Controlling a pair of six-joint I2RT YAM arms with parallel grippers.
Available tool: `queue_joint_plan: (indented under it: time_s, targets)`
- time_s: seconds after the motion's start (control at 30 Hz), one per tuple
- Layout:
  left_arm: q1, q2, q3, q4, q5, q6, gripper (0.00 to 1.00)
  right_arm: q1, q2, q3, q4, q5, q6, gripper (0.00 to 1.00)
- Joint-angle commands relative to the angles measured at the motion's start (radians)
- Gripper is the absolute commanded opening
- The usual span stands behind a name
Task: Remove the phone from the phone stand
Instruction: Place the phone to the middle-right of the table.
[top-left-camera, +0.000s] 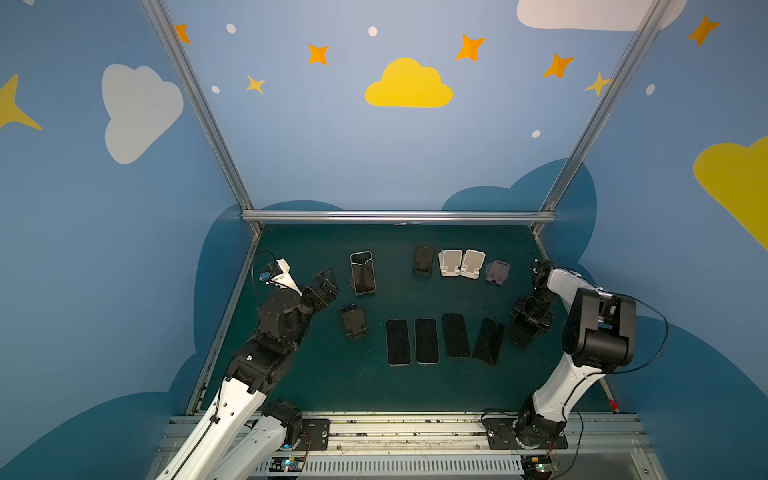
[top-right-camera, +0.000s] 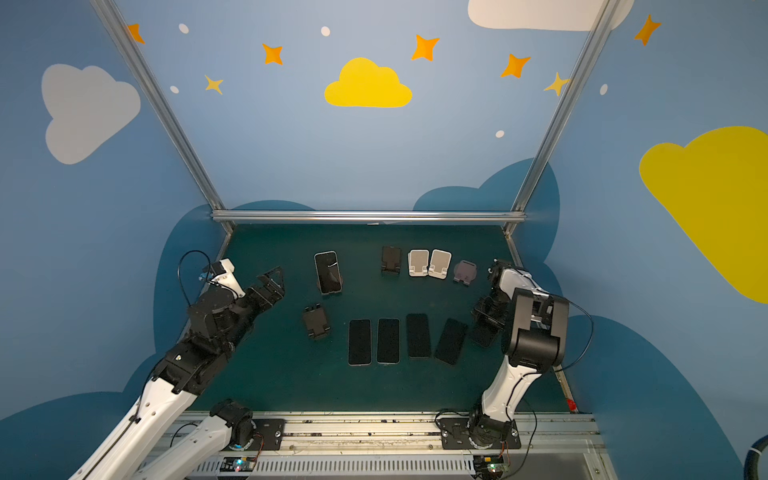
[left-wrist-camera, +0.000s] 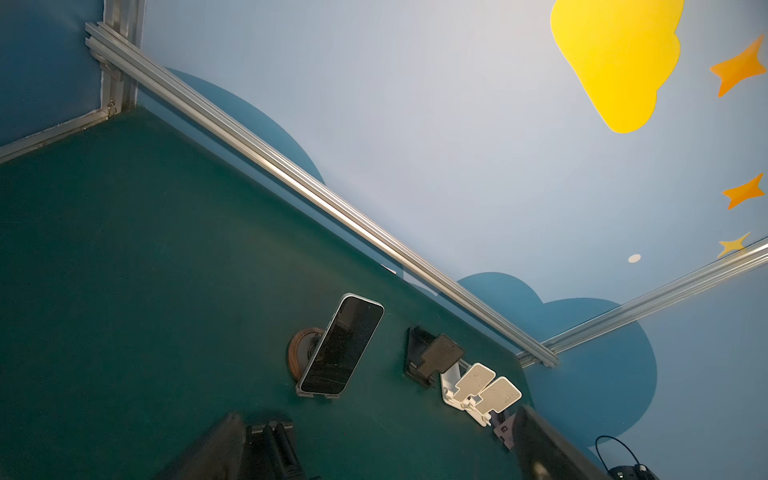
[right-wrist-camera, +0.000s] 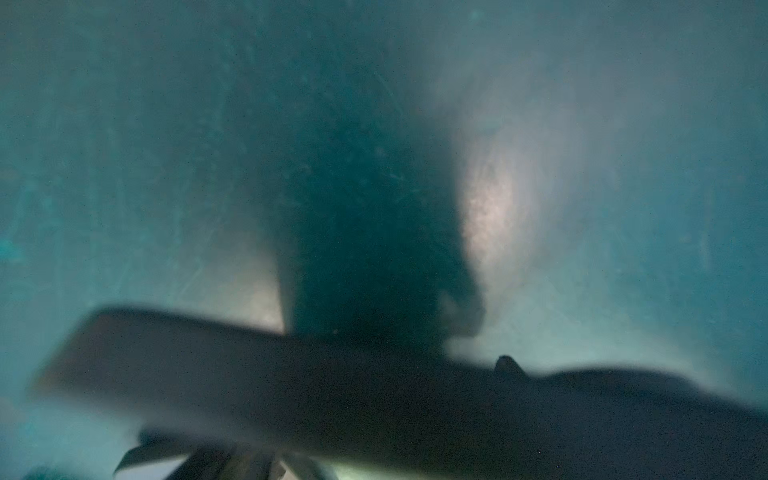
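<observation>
Four phones (top-left-camera: 426, 340) already lie flat on the desk (top-left-camera: 332, 382), the right hand (top-left-camera: 530, 318) looks to be pinching a fifth phone (right-wrist-camera: 249, 365) just above it, and one last phone (top-left-camera: 363, 272) still leans on its stand (left-wrist-camera: 301, 347) near the wide-spread left hand (top-left-camera: 330, 284).

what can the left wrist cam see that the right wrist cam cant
Only the left wrist view: a phone leaning on a stand with a round wooden base, a black stand, two white stands, and the aluminium rail under the painted wall.
Only the right wrist view: a blurred dark phone very close to the lens, slanting across the picture, with a dark shadow on the surface behind it.
Both: the green mat.
</observation>
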Motion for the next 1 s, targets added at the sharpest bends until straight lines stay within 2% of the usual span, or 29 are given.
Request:
queue_joint_plan:
  time_s: [0.0,0.63,0.8,0.97]
  targets:
    - [0.0,-0.009,-0.005,0.004,-0.015,0.011,1.0,-0.009,0.022,0.005,-0.045,-0.037,-0.013,0.72]
    - [0.006,-0.025,-0.01,-0.001,-0.012,0.018,1.0,0.006,0.054,0.008,-0.063,-0.067,-0.029,0.82]
    - [0.008,-0.024,-0.006,-0.008,-0.024,0.033,1.0,0.027,-0.034,0.047,-0.131,0.02,-0.009,0.84]
    - [0.017,-0.024,-0.01,-0.004,-0.029,0.026,1.0,0.105,-0.175,0.147,-0.235,0.124,0.002,0.86]
